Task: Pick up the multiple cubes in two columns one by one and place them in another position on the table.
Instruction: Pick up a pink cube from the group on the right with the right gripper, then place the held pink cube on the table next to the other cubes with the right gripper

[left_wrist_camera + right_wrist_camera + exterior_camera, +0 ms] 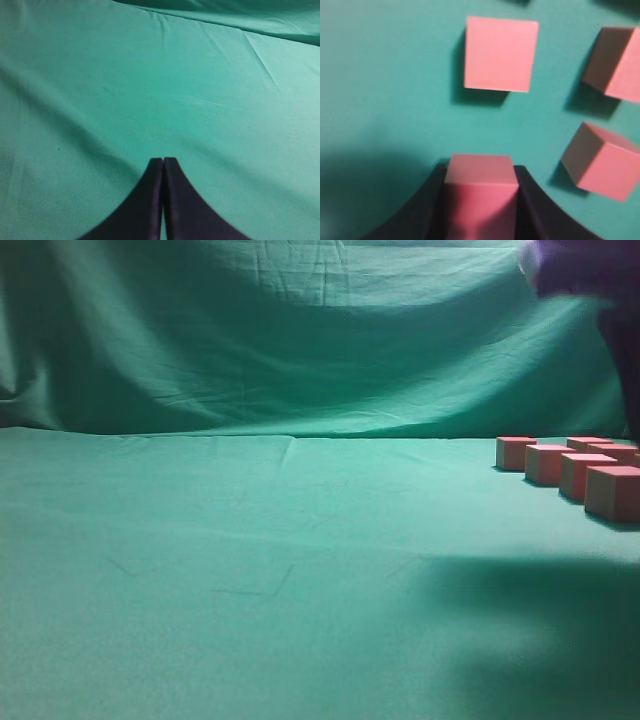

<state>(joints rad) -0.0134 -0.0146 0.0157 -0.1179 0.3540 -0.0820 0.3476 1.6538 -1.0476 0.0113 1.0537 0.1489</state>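
Cube clamped in right gripper — left gripper closed, empty — above table.

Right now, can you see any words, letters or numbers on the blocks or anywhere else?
None: no view shows any writing.
The cubes have plain pink faces, including the one between the right gripper's fingers.
The green table cloth is unmarked.
The left gripper's black fingers carry no label.

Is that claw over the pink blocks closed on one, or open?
Closed on one: in the right wrist view the right gripper's black fingers press both sides of a cube.
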